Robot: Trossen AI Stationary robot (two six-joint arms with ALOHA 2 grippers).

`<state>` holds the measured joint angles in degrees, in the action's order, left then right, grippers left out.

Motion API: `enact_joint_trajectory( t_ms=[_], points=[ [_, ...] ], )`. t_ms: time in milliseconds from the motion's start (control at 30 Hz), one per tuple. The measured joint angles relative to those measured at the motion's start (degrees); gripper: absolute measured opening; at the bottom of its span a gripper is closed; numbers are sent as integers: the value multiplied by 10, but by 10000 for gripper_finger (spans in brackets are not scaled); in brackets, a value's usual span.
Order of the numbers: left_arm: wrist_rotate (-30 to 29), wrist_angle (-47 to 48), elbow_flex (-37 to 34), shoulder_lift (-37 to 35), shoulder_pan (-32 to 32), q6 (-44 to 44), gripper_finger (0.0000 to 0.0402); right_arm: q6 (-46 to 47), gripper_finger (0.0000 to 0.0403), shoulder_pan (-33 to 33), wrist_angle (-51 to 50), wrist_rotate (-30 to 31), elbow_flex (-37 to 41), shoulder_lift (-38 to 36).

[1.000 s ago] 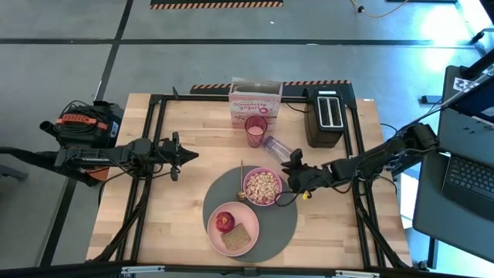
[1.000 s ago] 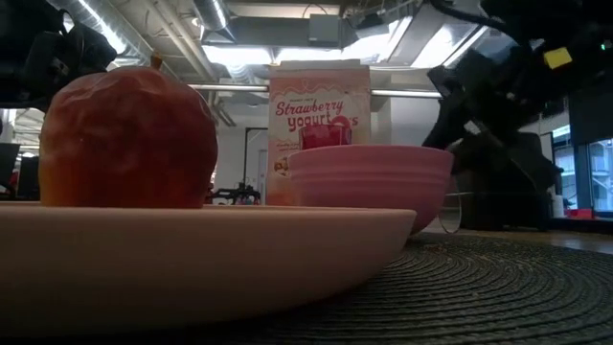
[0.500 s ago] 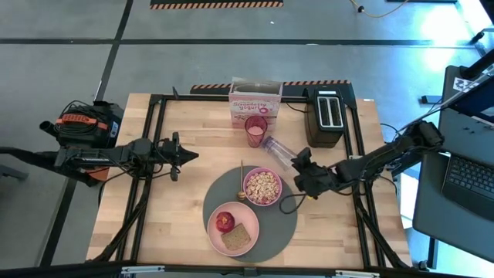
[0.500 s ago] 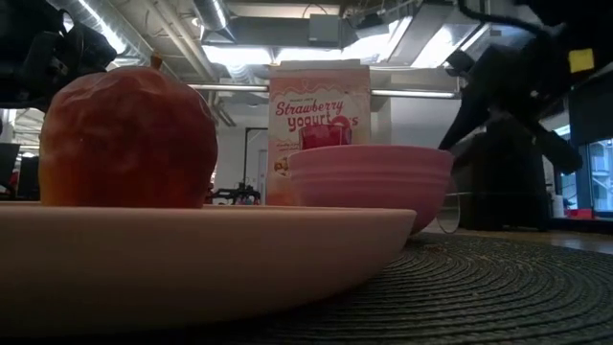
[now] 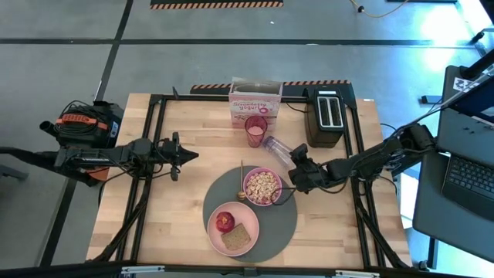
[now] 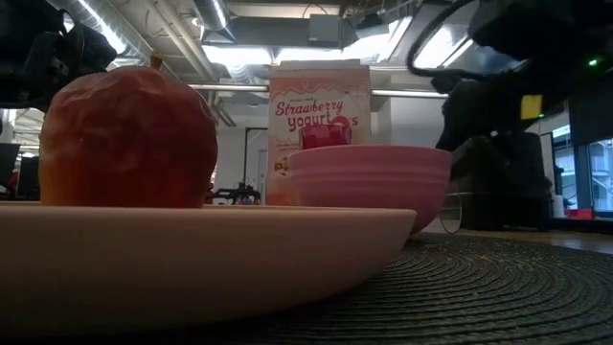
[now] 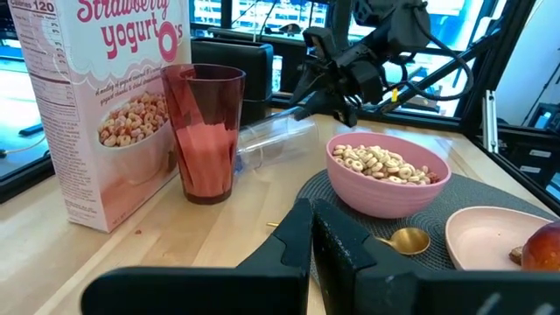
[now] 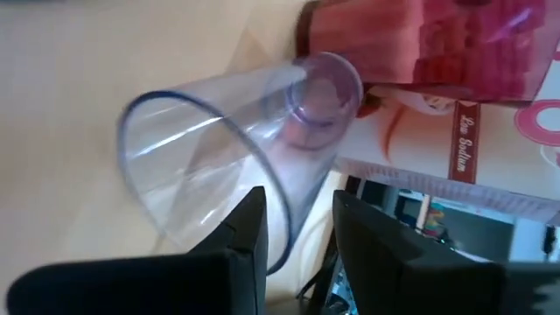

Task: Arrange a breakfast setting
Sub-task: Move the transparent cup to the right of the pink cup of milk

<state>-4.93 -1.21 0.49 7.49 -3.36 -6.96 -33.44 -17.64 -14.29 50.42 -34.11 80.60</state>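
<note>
A clear glass (image 5: pixel 278 146) lies on its side on the wood, right of the pink tumbler (image 5: pixel 255 130) and the cereal box (image 5: pixel 254 100). My right gripper (image 5: pixel 292 165) is open at the glass's mouth (image 8: pixel 206 175). One finger (image 8: pixel 248 229) stands before the opening and the other (image 8: pixel 372 241) outside the wall. The dark-grey mat (image 5: pixel 282 224) carries the pink bowl (image 5: pixel 262 186) of cereal and the pink plate (image 5: pixel 248 218) with the apple (image 5: pixel 225 222) and toast (image 5: pixel 237 237). A spoon (image 5: pixel 241 189) lies left of the bowl. My left gripper (image 5: pixel 193 154) waits shut at the table's left. My right gripper has the glass's rim wall (image 8: pixel 284 236) in the gap between its open fingers. It comes slanting down from the table's right. I cannot tell whether either finger touches the glass. The glass lies on its side on the table.
A black toaster (image 5: pixel 328 116) stands at the far right, close behind the glass. A laptop (image 5: pixel 471 177) sits beyond the right edge. Black frame rails (image 5: pixel 154 177) run along the table's sides. Bare wood lies between my left gripper and the mat.
My right gripper has turned at the wrist and edged toward the far edge, up to the glass's mouth, staying open. The glass has stayed lying where it was.
</note>
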Motion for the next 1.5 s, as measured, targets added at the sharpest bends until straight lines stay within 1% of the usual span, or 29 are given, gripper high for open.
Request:
enact_joint_trajectory(
  t_ms=[133, 267, 367, 467, 500, 533, 667, 733, 800, 900, 1100, 1267, 1333, 1500],
  points=[
    [0, 0, 0, 0, 0, 0, 5, -28, 104, 22, 39, 13, 0, 18],
    [-1, 0, 0, 0, 0, 0, 5, -30, 100, 43, 51, 10, 0, 25],
    [0, 0, 0, 0, 0, 0, 5, -30, 73, 47, 51, 1, 0, 26],
    [0, 0, 0, 0, 0, 0, 5, -30, 24, 46, 57, 6, 0, 26],
    [0, 0, 0, 0, 0, 0, 5, -30, 14, 45, 60, 11, 0, 25],
    [0, 0, 0, 0, 0, 0, 5, -30, 10, 45, 62, 13, -1, 24],
    [0, 0, 0, 0, 0, 0, 5, -36, 22, 45, 51, 6, -2, 25],
    [0, 0, 0, 0, 0, 0, 5, -45, 14, 45, 21, 6, -16, 22],
    [0, 0, 0, 0, 0, 0, 5, -45, 6, 45, -29, 4, -43, 21],
    [0, 0, 0, 0, 0, 0, 5, -44, 9, 45, -119, -9, -91, 20],
    [0, 0, 0, 0, 0, 0, 5, -46, 2, 46, -281, -71, -201, 20],
    [1, 0, 0, 0, 0, 0, 5, -47, 0, 79, -392, -142, -285, 20],
    [1, 0, 0, 0, 0, 0, 5, -57, 0, 100, -412, -156, -309, 20],
    [1, 0, 0, 0, 0, 0, 5, -123, 0, 152, -406, -188, -338, 20]
  ],
)
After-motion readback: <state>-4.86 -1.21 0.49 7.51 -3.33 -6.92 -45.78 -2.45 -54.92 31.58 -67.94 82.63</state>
